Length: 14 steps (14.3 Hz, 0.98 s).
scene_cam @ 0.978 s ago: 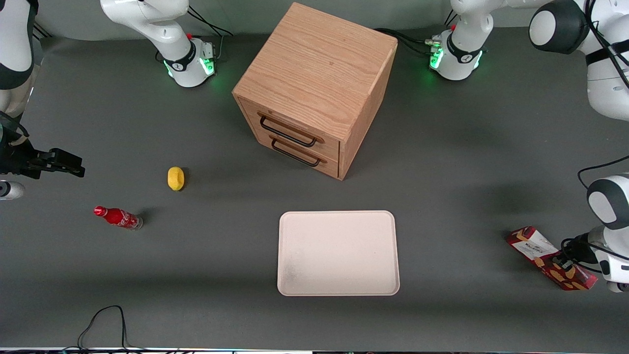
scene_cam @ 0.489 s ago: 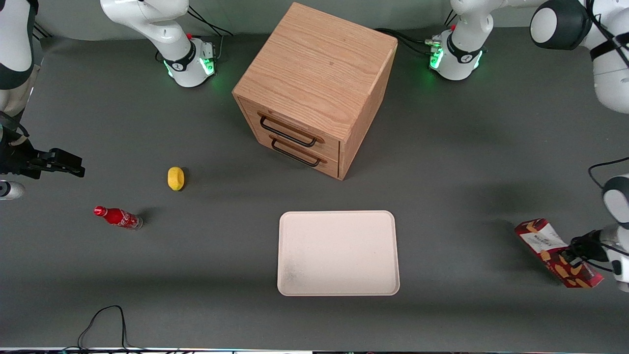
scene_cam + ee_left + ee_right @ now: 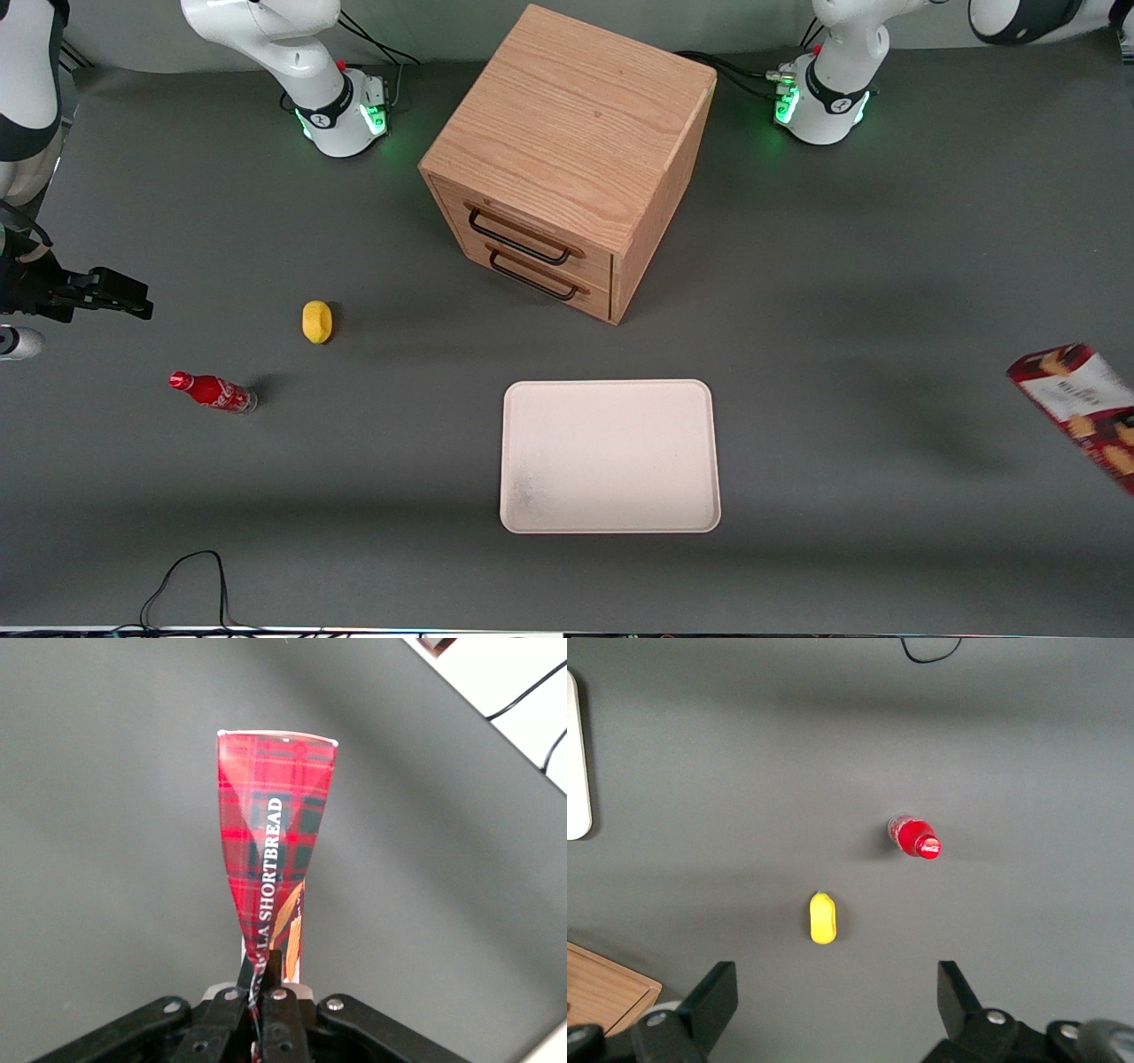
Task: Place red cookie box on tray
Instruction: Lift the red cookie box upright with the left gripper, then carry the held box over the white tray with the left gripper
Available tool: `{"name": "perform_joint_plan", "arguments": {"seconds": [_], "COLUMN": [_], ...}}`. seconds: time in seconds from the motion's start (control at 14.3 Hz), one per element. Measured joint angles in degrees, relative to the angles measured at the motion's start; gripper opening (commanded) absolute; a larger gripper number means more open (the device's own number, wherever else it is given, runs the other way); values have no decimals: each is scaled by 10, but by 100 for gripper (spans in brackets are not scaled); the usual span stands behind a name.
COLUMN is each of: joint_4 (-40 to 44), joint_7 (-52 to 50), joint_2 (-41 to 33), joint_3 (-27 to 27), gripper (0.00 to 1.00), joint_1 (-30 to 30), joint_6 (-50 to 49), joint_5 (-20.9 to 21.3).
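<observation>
At the working arm's end of the table (image 3: 850, 266), well apart from the tray (image 3: 609, 456), the red cookie box (image 3: 1083, 403) hangs lifted off the surface. Its cardboard looks light and stiff but crushable. The gripper (image 3: 263, 1005) pinches it near the middle, fingers clamped on the box, so the free ends may swing or slip.

— Where are we looking, would we say?

— A robotics lab: white arm bases (image 3: 341, 111) lit green are bolted at the edge of a grey-matted table (image 3: 842, 266), and loose cables (image 3: 190, 576) trail over it.

— And the props?

— A wooden drawer cabinet (image 3: 567, 159) and a cream tray (image 3: 609, 523) (staged, as we read it), with the gripper (image 3: 266, 992) pinching the red cookie box (image 3: 275, 850).
</observation>
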Motion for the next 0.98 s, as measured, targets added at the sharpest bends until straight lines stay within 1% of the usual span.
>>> {"name": "perform_joint_plan", "arguments": {"seconds": [0.28,0.42,0.49,0.63,0.77,0.98], "joint_4": [5,5,4,0,-1,-7], "joint_7": [0,1,2,2,1,-5], "joint_2": [-80,-99,-101,-98,-94,-88], "joint_3": [1,-8,-18,-56,-82,-88], "gripper": [0,0,0,0,0,0], "joint_1": [5,2,-1,-13,-49,-130], "joint_6": [-70,-83,-83,-85,-99,-106], "joint_5": [0,0,-1,-1,3,13]}}
